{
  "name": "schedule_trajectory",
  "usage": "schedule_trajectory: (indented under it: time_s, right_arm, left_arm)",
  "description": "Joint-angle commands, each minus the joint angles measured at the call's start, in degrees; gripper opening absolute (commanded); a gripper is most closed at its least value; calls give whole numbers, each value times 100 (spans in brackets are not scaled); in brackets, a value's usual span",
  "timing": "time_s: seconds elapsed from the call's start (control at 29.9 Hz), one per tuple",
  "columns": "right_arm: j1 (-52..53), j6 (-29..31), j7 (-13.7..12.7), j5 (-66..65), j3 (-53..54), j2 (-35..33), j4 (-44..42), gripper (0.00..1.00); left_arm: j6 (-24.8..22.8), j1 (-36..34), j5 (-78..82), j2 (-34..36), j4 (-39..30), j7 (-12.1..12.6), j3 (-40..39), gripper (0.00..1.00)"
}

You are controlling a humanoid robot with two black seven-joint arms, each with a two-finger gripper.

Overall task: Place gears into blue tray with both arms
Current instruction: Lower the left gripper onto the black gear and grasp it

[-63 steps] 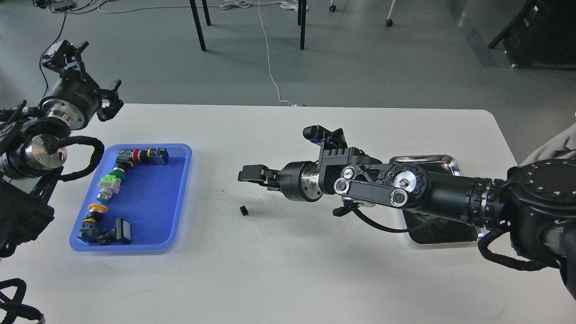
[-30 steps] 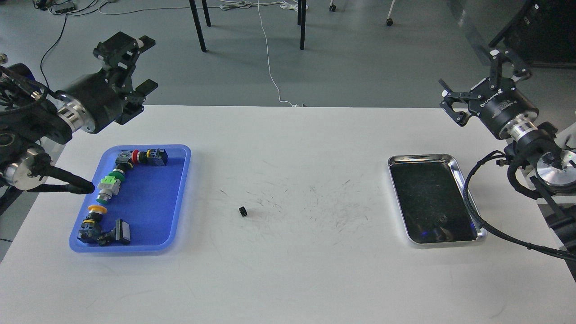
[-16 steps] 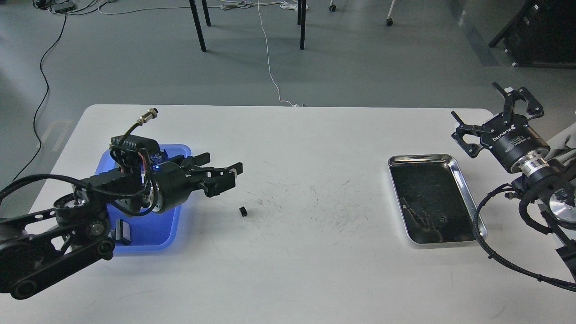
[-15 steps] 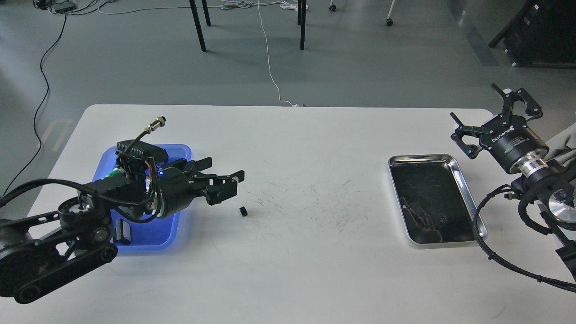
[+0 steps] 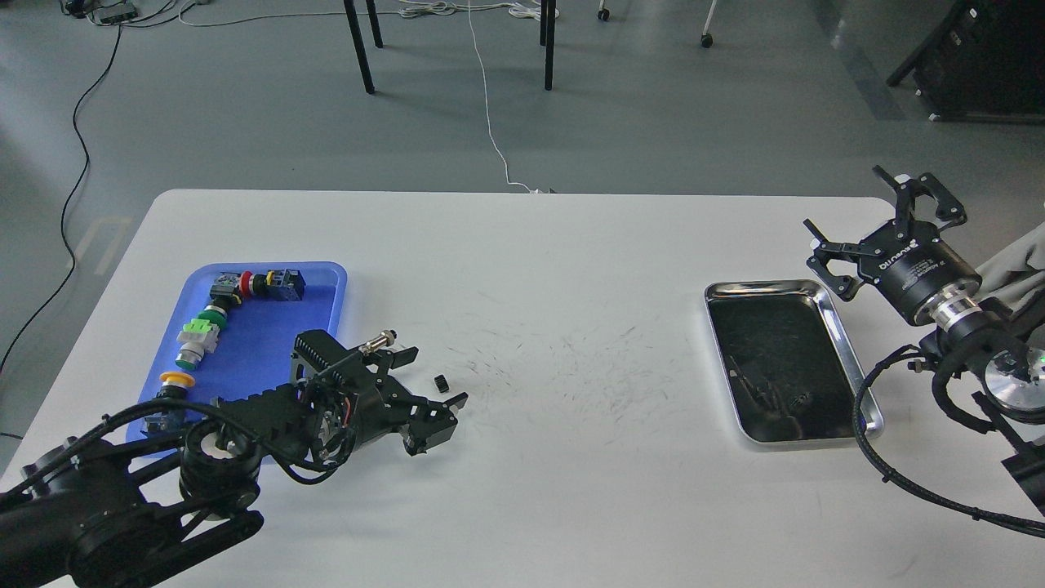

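One tiny black gear (image 5: 442, 382) lies on the white table, right of the blue tray (image 5: 261, 339). My left gripper (image 5: 426, 385) reaches in low from the left and is open, with one finger behind the gear and the other in front of it. I cannot tell whether either finger touches it. My right gripper (image 5: 867, 214) hangs open and empty above the table's far right, behind the steel tray. A small dark speck (image 5: 800, 399) sits in that steel tray; whether it is a gear is unclear.
Several coloured push-button switches (image 5: 200, 336) lie along the blue tray's left side. The shiny steel tray (image 5: 842, 343) sits at the right. My left arm's bulk (image 5: 212, 457) covers the tray's near corner. Scuff marks cross the table's middle.
My left arm has come off the blue tray, dropping lower and rightward until its open fingers bracket the gear. The right gripper has moved far to the right and risen. The gear has not moved.
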Motion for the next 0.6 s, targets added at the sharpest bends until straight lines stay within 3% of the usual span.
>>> schedule_trajectory:
  time_s: [0.0, 0.33, 0.57]
  right_arm:
    - [1, 5, 6, -5, 0, 0, -9, 94]
    - [1, 5, 14, -14, -141, -9, -27, 94]
    - [-8, -4, 14, -14, -149, -9, -18, 94]
  left_arm:
    - [55, 14, 12, -182, 150, 5, 0, 94]
    - [73, 207, 12, -279, 317, 32, -27, 78]
    - [73, 225, 12, -375, 326, 93, -27, 56]
